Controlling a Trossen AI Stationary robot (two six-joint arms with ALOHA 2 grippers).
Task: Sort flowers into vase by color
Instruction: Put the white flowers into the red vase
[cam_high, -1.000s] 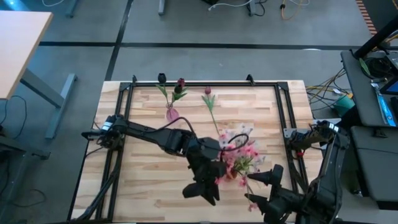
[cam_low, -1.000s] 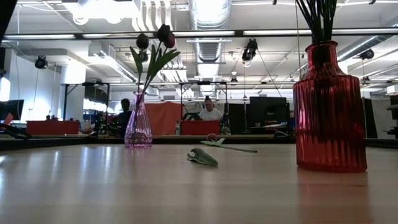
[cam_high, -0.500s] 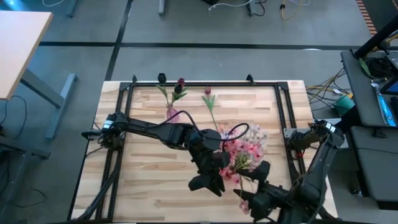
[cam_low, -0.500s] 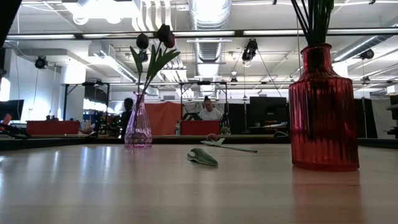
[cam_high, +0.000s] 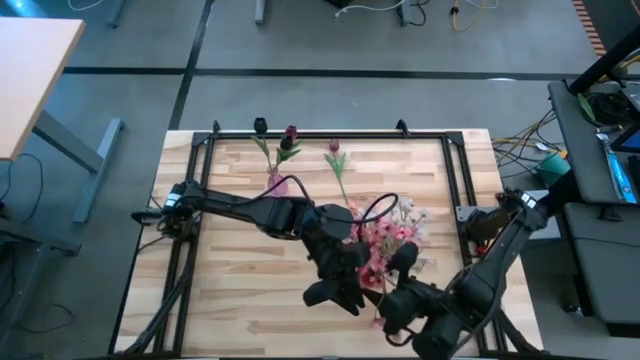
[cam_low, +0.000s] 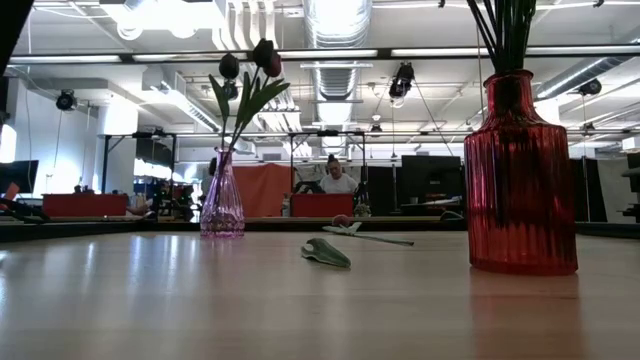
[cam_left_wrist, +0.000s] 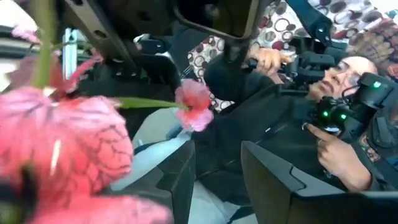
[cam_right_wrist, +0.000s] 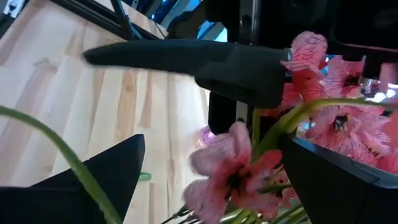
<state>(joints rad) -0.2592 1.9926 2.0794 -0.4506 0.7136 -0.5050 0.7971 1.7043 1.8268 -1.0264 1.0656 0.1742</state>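
no writing, label, brand, number or sign can be read in any of the views; nothing on the table, the arms, the vases or in the room behind carries legible text.

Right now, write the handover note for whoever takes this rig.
Left gripper: mid-table, beside the pink sprays.
Right gripper: open, one finger on each side of the pink blooms.
Done: pink sprays in the red vase; maroon tulips in the small purple vase.
Left: one tulip lying flat on the table, probably for the purple vase.
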